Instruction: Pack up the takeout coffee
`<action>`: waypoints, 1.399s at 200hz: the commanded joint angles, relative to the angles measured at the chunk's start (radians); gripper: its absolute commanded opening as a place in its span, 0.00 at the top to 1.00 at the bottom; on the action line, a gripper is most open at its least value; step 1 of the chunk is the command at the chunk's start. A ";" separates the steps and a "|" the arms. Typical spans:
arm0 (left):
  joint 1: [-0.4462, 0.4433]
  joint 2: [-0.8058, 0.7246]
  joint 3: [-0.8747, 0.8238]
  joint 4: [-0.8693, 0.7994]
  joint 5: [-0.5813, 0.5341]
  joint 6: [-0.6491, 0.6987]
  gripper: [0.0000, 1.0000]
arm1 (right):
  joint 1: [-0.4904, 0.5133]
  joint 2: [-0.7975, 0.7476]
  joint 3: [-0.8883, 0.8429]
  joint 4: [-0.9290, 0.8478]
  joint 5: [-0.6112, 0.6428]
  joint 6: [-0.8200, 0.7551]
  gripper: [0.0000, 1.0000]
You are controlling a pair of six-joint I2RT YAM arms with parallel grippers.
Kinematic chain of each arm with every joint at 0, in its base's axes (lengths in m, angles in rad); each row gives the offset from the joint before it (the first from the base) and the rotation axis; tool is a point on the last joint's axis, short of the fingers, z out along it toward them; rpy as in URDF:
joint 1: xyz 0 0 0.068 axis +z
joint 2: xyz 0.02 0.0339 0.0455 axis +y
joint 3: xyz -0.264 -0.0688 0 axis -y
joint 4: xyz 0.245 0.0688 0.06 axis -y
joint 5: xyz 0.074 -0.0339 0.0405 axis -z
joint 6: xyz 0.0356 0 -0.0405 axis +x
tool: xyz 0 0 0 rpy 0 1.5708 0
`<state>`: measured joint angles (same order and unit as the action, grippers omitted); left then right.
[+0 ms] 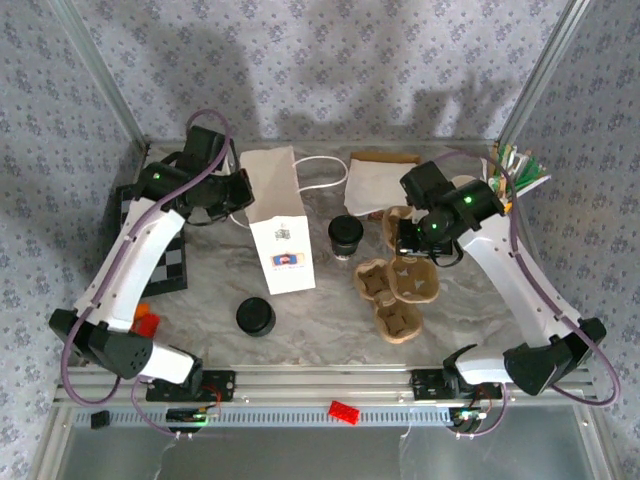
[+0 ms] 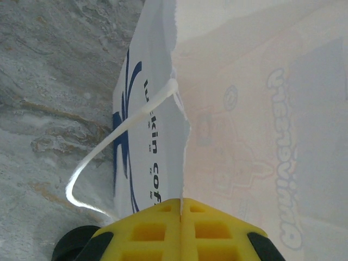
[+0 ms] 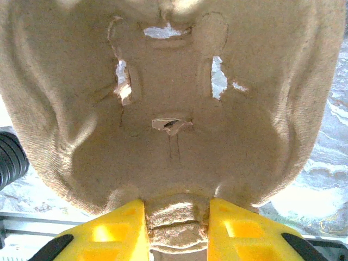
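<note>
There are two takeout coffees with black lids (image 1: pixel 256 317), one standing white paper bag (image 1: pixel 283 240), two cardboard cup carriers (image 1: pixel 398 322) with two wells each, one checkered board (image 1: pixel 170 262), one red block (image 1: pixel 345 412) and one orange block (image 1: pixel 147 320).

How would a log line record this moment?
left end effector: shut on paper bag edge | right end effector: holding cup carrier | takeout coffee: standing between them, unpacked

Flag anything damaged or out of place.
One cardboard cup carrier, pinched at its edge by the right claw, has ragged torn holes in its well, table showing through. Nothing looks spilled.
</note>
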<state>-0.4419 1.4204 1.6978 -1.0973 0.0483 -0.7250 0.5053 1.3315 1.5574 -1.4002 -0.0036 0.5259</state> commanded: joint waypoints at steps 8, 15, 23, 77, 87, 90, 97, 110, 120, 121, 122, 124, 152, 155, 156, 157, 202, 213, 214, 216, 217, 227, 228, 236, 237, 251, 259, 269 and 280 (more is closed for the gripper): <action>-0.041 -0.036 -0.011 0.015 -0.007 -0.058 1.00 | -0.005 -0.028 0.054 -0.053 0.014 0.041 0.73; -0.050 -0.040 -0.015 0.020 0.000 -0.061 1.00 | -0.005 -0.028 0.063 -0.056 0.018 0.047 0.73; -0.060 -0.048 -0.019 0.016 -0.009 -0.076 1.00 | -0.004 -0.031 0.073 -0.056 0.022 0.048 0.73; -0.135 -0.075 -0.080 0.042 -0.031 -0.139 1.00 | 0.019 -0.026 0.171 -0.104 0.022 0.061 0.73; -0.139 -0.079 -0.093 0.047 -0.024 -0.142 1.00 | 0.028 -0.023 0.195 -0.115 0.026 0.065 0.73; -0.139 -0.080 -0.096 0.050 -0.021 -0.144 0.97 | 0.028 -0.021 0.202 -0.119 0.028 0.066 0.73; -0.141 -0.085 -0.103 0.061 -0.019 -0.145 0.91 | 0.032 -0.015 0.218 -0.128 0.031 0.069 0.73; -0.145 -0.089 -0.103 0.059 -0.019 -0.135 0.87 | 0.039 -0.002 0.249 -0.141 0.034 0.068 0.73; -0.144 -0.087 -0.095 0.043 -0.029 -0.122 0.82 | 0.042 0.006 0.270 -0.149 0.040 0.068 0.73; -0.144 -0.086 -0.093 0.040 -0.031 -0.121 0.81 | 0.042 0.006 0.272 -0.149 0.040 0.069 0.73; -0.145 -0.086 -0.092 0.038 -0.034 -0.120 0.81 | 0.042 0.007 0.274 -0.150 0.040 0.070 0.73; -0.145 -0.087 -0.090 0.034 -0.037 -0.116 0.80 | 0.042 0.008 0.278 -0.152 0.039 0.070 0.73; -0.145 -0.092 -0.071 0.025 -0.042 -0.074 0.74 | 0.045 0.044 0.365 -0.167 0.045 0.058 0.73; -0.145 -0.091 -0.068 0.023 -0.040 -0.066 0.74 | 0.046 0.048 0.375 -0.171 0.046 0.055 0.73; -0.145 -0.091 -0.068 0.022 -0.040 -0.065 0.74 | 0.047 0.050 0.378 -0.171 0.046 0.054 0.73; -0.145 -0.091 -0.067 0.020 -0.039 -0.062 0.73 | 0.048 0.053 0.382 -0.171 0.047 0.055 0.73; -0.129 -0.064 -0.045 0.002 -0.040 -0.014 0.74 | 0.101 0.137 0.571 -0.171 0.053 0.051 0.73; -0.130 -0.064 -0.054 0.017 -0.027 -0.015 0.76 | 0.121 0.161 0.611 -0.162 0.056 0.052 0.73; -0.130 -0.064 -0.055 0.020 -0.025 -0.015 0.77 | 0.123 0.163 0.615 -0.162 0.055 0.052 0.73; -0.130 -0.065 -0.056 0.023 -0.022 -0.015 0.77 | 0.125 0.168 0.620 -0.160 0.054 0.052 0.73; -0.130 -0.066 -0.057 0.024 -0.021 -0.016 0.78 | 0.127 0.170 0.623 -0.159 0.052 0.053 0.73; -0.130 -0.067 -0.062 0.035 -0.008 -0.020 0.81 | 0.142 0.194 0.660 -0.153 0.049 0.057 0.73; -0.129 -0.068 -0.062 0.036 -0.008 -0.020 0.81 | 0.144 0.197 0.665 -0.154 0.048 0.058 0.73; -0.130 -0.070 -0.063 0.041 -0.001 -0.022 0.84 | 0.156 0.218 0.693 -0.149 0.049 0.060 0.74; -0.129 -0.069 -0.064 0.041 -0.002 -0.023 0.84 | 0.159 0.219 0.698 -0.147 0.049 0.061 0.74; -0.130 -0.078 -0.071 0.048 -0.004 -0.032 0.89 | 0.178 0.248 0.741 -0.129 0.041 0.069 0.74; -0.131 -0.088 -0.080 0.059 -0.005 -0.039 0.90 | 0.188 0.265 0.768 -0.118 0.030 0.073 0.74; -0.132 -0.098 -0.090 0.073 -0.003 -0.052 0.92 | 0.200 0.286 0.804 -0.107 0.027 0.081 0.74; -0.131 -0.106 -0.097 0.082 0.001 -0.062 0.92 | 0.212 0.307 0.843 -0.095 0.020 0.089 0.74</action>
<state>-0.5762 1.3525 1.6127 -1.0492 0.0338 -0.7650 0.6930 1.6020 2.3131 -1.5253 0.0299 0.5869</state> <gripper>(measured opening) 0.088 0.263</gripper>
